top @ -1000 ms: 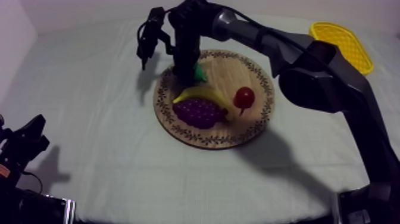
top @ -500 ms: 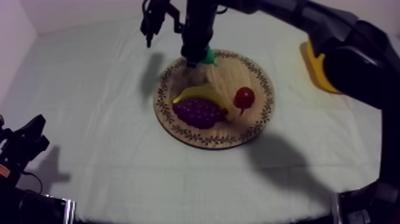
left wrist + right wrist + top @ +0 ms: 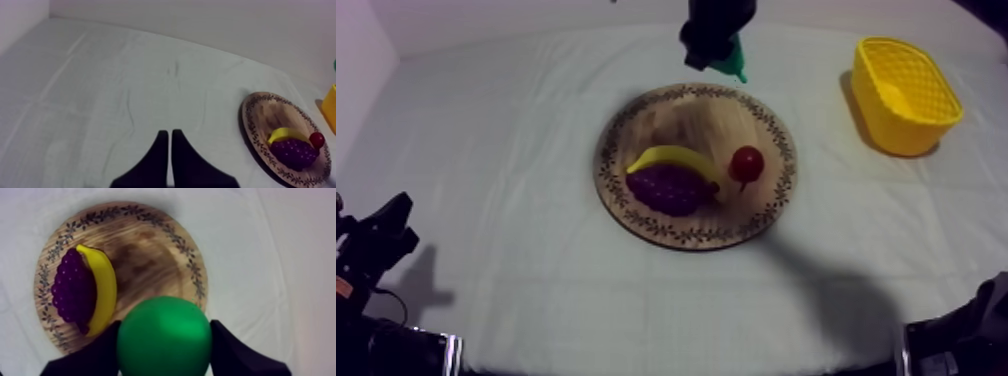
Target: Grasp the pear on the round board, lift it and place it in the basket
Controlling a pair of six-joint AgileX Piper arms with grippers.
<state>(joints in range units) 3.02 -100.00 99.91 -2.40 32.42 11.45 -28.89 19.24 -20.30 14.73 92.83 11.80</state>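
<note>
The green pear [image 3: 733, 62] hangs in the air beyond the far rim of the round wooden board [image 3: 708, 116], with my right gripper [image 3: 721, 48] shut on it. From the right wrist, the pear [image 3: 164, 338] sits between both black fingers [image 3: 101, 352], high over the board [image 3: 145, 243]. The yellow basket [image 3: 906, 92] stands at the right, apart from the pear. My left gripper [image 3: 388, 228] rests low at the left, and its fingers [image 3: 161, 152] lie together as a narrow wedge.
A banana [image 3: 670, 157], a bunch of purple grapes [image 3: 671, 189] and a small red fruit [image 3: 746, 162] lie on the board. They show again beside the basket's edge [image 3: 330, 102] from the left wrist. Bare cloth lies between board and basket.
My right arm has lifted the pear off the board and carried it up and to the right. The basket, half hidden before, now shows whole. The left arm is still.
</note>
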